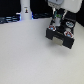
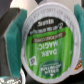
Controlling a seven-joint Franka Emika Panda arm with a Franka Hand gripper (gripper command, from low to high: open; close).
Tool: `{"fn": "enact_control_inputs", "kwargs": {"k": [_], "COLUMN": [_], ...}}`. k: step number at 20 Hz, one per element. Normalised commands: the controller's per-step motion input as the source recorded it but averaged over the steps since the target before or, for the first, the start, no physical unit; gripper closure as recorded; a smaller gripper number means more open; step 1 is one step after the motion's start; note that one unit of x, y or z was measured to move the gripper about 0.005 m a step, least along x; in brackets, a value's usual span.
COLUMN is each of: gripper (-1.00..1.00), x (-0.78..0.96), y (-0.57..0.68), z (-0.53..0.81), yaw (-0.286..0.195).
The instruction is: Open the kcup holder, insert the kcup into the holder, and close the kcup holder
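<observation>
1. In the exterior view, the arm reaches down from the top edge toward the kcup holder [image 1: 60,38], a black boxy unit that sits on the pale surface [image 1: 25,57] toward the exterior view's right.
2. The gripper [image 1: 58,22] hangs just above the holder, its dark fingers pointing downward at the unit's top.
3. A small pale object with a hint of green shows between the jaws in the exterior view; it is too small and blurred there to make out in detail.
4. The wrist view fills nearly its whole frame with the kcup [image 2: 47,42], seen lid-on: a round white rim around a foil top with a green band and printed lettering.
5. Teal finger pads [image 2: 12,42] press against the kcup's rim on either side, so the jaws are pinching the kcup, which is held off the surface.
6. The holder's front face shows pale patches in the exterior view, but whether a drawer is pulled out cannot be told at this size.
7. A tall white bottle-like post [image 1: 25,11] stands at the far edge of the surface toward the exterior view's left, well apart from the holder, against a dark background.
</observation>
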Motion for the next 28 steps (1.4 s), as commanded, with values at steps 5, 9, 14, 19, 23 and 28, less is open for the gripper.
{"fn": "enact_control_inputs", "kwargs": {"k": [5, 9, 14, 19, 23, 28], "gripper": [1.00, 1.00, 1.00, 1.00, 1.00, 1.00], "x": [0.13, 0.38, 0.55, 0.33, 0.16, 0.15], "y": [0.01, 0.00, 0.03, 0.07, 0.05, 0.07], "z": [-0.01, 0.26, 0.30, 0.07, -0.07, -0.11], "yaw": [-0.004, -0.001, -0.011, -0.020, -0.017, -0.007]}}
